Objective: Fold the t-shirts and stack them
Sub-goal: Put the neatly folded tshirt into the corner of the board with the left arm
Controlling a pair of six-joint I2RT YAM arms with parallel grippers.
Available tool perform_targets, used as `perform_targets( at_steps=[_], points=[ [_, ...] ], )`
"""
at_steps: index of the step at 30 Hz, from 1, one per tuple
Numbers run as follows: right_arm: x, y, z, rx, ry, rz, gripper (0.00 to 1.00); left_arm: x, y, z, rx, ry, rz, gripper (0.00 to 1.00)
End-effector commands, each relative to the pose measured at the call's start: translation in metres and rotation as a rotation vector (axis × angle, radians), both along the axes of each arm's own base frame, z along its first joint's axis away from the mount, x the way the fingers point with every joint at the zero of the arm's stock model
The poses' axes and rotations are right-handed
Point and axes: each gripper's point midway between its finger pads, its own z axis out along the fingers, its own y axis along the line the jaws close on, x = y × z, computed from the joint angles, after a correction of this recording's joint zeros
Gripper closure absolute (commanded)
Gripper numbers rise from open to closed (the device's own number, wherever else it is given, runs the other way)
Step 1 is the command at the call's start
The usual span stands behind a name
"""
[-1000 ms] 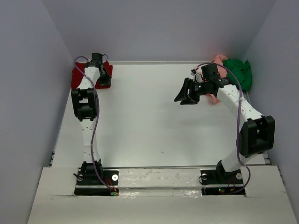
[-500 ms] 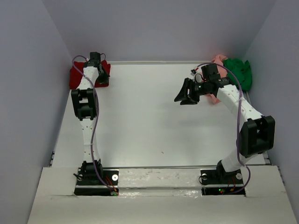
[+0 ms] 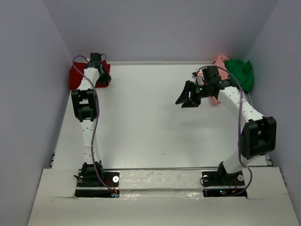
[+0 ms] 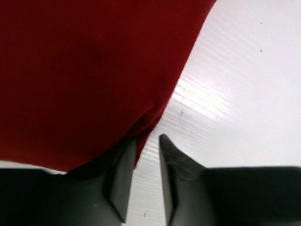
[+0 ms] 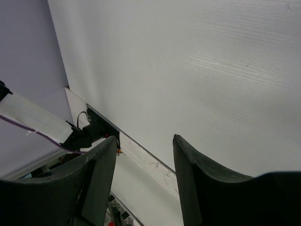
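Cloth fills both far corners in the top view: a folded dark red t-shirt (image 3: 75, 77) on the white tabletop (image 3: 141, 117) at left, a salmon pink t-shirt (image 3: 218, 60) and a bright green t-shirt (image 3: 240, 73) bunched together at right. At the left wrist, the left tool (image 4: 148, 140) stands narrowly parted, the red hem against one fingertip. At the right wrist, the right tool (image 5: 143, 141) gapes wide over the tabletop, holding nothing.

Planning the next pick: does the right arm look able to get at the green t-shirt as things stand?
Probably yes. The green t-shirt lies uncovered in the far right corner beside that arm, and the right gripper is open and empty, though it points away and would have to turn round.
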Motion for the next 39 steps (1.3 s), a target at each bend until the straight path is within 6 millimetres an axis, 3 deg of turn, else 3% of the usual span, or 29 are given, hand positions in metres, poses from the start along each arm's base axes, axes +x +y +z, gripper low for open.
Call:
perform_targets(
  at_steps=[1,3,4,5,6,14,15,17,18,19,23,24,27,28,34,39],
  points=[
    [0.006,0.001,0.021,0.033,-0.085,-0.001,0.43,-0.01,0.012,0.09,0.093,-0.137,0.023,0.48],
    [0.006,0.002,0.019,0.038,-0.085,0.004,0.43,-0.018,0.019,0.108,0.153,-0.152,0.044,0.36],
    [0.007,0.002,0.019,0.037,-0.091,0.004,0.43,-0.028,0.019,0.121,0.17,-0.155,0.052,0.21],
    [0.008,0.002,0.019,0.037,-0.094,0.007,0.43,-0.033,0.02,0.128,0.18,-0.157,0.057,0.15],
    [0.008,0.002,0.019,0.037,-0.097,0.008,0.43,-0.042,0.02,0.137,0.182,-0.155,0.057,0.01],
    [0.012,0.004,0.023,0.043,-0.132,0.043,0.43,-0.098,0.005,0.139,0.169,-0.049,0.021,0.01],
    [0.012,0.004,0.024,0.044,-0.137,0.046,0.43,-0.105,0.0,0.15,0.159,-0.072,0.011,0.01],
    [0.012,0.005,0.024,0.046,-0.143,0.053,0.43,-0.117,-0.002,0.146,0.155,-0.073,-0.009,0.01],
    [0.011,0.005,0.023,0.046,-0.144,0.056,0.43,-0.122,-0.002,0.163,0.157,-0.123,-0.008,0.01],
    [0.011,0.004,0.022,0.043,-0.142,0.056,0.43,-0.131,-0.017,0.155,0.154,-0.103,-0.043,0.01],
    [0.008,0.003,0.019,0.036,-0.151,0.061,0.43,-0.155,-0.027,0.164,0.143,-0.117,-0.062,0.01],
    [0.008,0.002,0.018,0.034,-0.154,0.063,0.43,-0.163,-0.028,0.175,0.146,-0.14,-0.066,0.01],
    [0.005,0.002,0.013,0.034,-0.147,0.07,0.43,-0.183,-0.034,0.18,0.157,-0.143,-0.078,0.01],
    [0.005,0.002,0.012,0.034,-0.147,0.072,0.43,-0.19,-0.035,0.173,0.158,-0.124,-0.082,0.01],
    [0.001,0.003,0.01,0.045,-0.15,0.09,0.43,-0.215,-0.036,0.172,0.147,-0.123,-0.082,0.01],
    [0.0,0.004,0.01,0.049,-0.157,0.1,0.43,-0.221,-0.034,0.177,0.152,-0.141,-0.08,0.01]
  ],
)
